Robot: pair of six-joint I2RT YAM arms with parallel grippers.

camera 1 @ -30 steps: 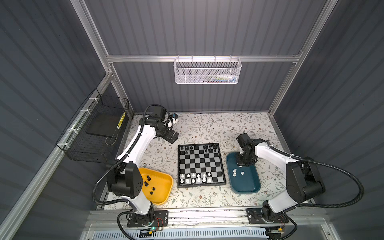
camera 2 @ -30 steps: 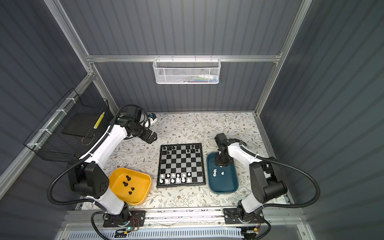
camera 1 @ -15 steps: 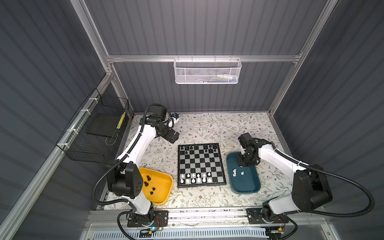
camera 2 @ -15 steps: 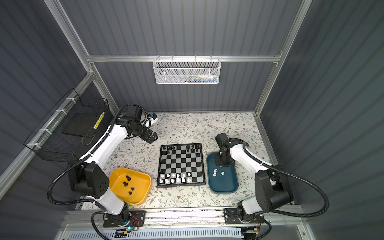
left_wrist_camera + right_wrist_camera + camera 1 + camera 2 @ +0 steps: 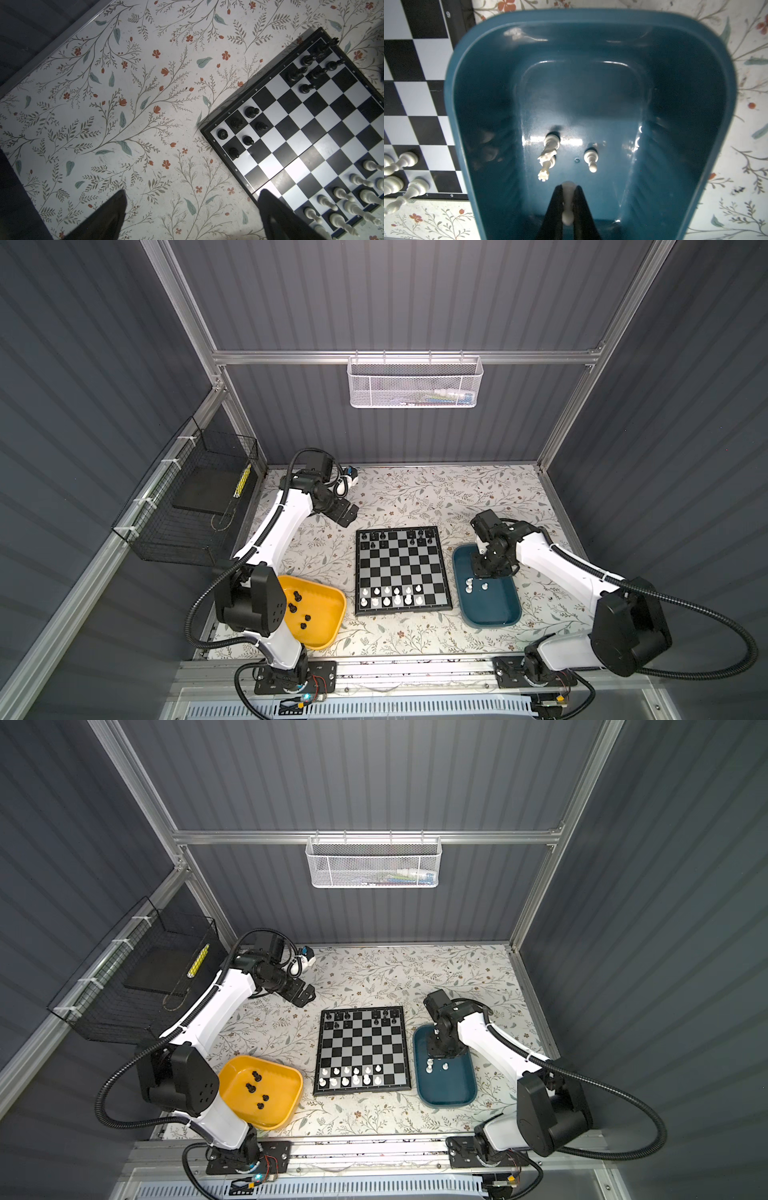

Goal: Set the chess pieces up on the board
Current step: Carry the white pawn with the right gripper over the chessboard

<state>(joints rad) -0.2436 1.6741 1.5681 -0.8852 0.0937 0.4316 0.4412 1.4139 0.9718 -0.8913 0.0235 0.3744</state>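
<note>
The board lies mid-table, with black chess pieces on its far rows and white ones on its near rows. My right gripper hangs over the far end of the teal tray. It is shut on a small white chess piece. Three more white pieces lie on the tray floor just ahead of it. My left gripper is open and empty above the floral table, off the board's far left corner.
A yellow tray with several black pieces sits at the near left, beside the left arm's base. A black wire basket hangs on the left wall, a white one on the back wall.
The right arm's elbow and shoulder have swung out toward the near right, while its gripper stays over the teal tray's far end. The left arm has hardly moved.
</note>
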